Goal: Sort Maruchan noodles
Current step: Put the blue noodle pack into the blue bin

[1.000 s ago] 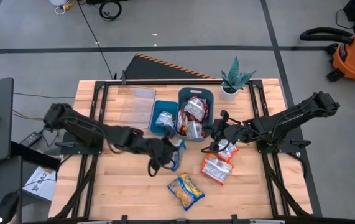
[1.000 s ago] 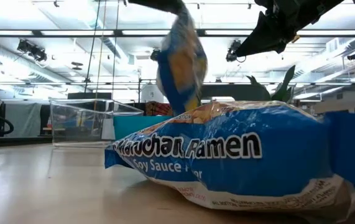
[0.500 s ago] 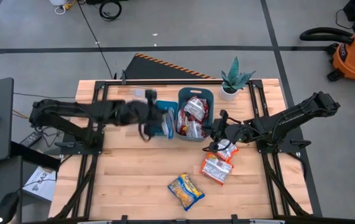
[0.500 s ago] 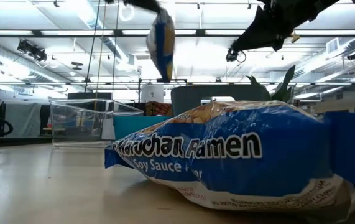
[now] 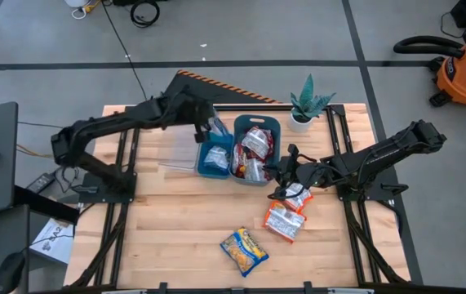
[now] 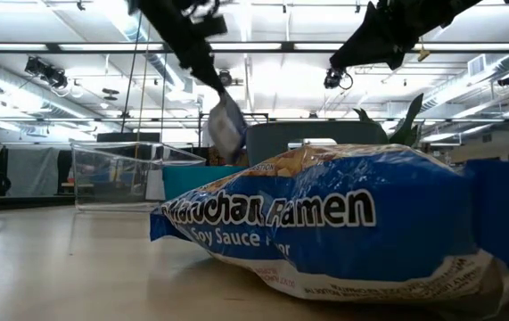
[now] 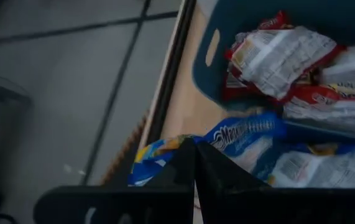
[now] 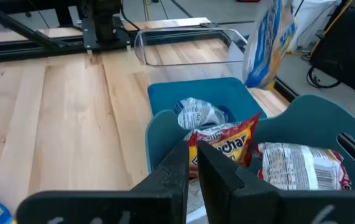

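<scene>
My left gripper [image 5: 214, 124] is shut on a yellow-and-blue noodle packet [image 6: 225, 127] above the far end of the left blue bin [image 5: 202, 149]; the right wrist view shows this packet [image 8: 266, 42] in the air too. That bin holds a pale packet [image 5: 215, 158]. The right blue bin [image 5: 244, 124] holds several red-and-white packets [image 5: 255, 144]. My right gripper [image 5: 280, 178] is shut and hovers by that bin's near right corner. Two orange-and-white packets [image 5: 285, 220] and one yellow-and-blue packet [image 5: 243, 251] lie flat on the table. My left gripper pinches the yellow-and-blue packet by its upper end [image 7: 176, 148] between the two fingers, coming from above. The packet is lifted clear and hangs below the fingers [image 6: 202, 55], over the left blue bin's far end.
A clear plastic container [image 8: 183, 42] stands left of the blue bins. A potted plant [image 5: 307, 104] stands at the far edge near the right bin. The large packet [image 6: 325, 227] close to the low camera hides much of the table. Bare wood lies near and left [image 5: 167, 229].
My left gripper has carried the yellow-and-blue packet from the table's middle, near the bins' front, up and toward the far edge, swinging left around the bins. It now hangs over the left bin's far end, lower than half a second ago.
</scene>
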### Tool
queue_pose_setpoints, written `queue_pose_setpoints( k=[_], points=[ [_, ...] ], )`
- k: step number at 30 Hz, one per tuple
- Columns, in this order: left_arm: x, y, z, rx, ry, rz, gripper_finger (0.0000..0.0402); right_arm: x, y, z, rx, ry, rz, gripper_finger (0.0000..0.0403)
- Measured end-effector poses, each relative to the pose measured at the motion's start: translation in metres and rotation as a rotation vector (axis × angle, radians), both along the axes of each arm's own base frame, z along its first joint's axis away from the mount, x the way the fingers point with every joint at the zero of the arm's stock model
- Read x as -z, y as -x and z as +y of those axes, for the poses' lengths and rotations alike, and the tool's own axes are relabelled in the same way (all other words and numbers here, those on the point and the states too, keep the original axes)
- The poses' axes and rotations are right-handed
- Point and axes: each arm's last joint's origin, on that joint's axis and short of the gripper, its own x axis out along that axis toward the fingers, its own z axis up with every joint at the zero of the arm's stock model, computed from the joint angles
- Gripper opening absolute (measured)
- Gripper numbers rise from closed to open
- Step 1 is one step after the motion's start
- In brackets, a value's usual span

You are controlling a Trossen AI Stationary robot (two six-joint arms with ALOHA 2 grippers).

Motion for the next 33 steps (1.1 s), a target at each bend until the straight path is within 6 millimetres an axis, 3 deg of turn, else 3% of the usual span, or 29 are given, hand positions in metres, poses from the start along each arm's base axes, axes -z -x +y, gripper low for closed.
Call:
queue_pose_setpoints(
  k=[5, 12, 23, 33],
  points=[
    [0.027, -0.011, 0.013, 0.002, 0.082, 0.078, 0.0005, 0.0, 0.0, 0.0, -0.002, 0.003, 0.002, 0.0039],
    [0.05, -0.027, 0.001, 0.069, 0.136, 0.153, 0.0006, 0.0, 0.0, 0.0, -0.003, -0.001, 0.001, 0.0039],
    [0.052, -0.041, -0.042, 0.166, 0.171, 0.156, 0.0011, 0.0, 0.0, 0.0, -0.011, -0.002, 0.002, 0.0039],
    [0.05, -0.046, -0.049, 0.035, 0.294, 0.039, 0.0013, -0.001, 0.0, 0.002, -0.027, -0.001, -0.007, 0.0039]
  ],
)
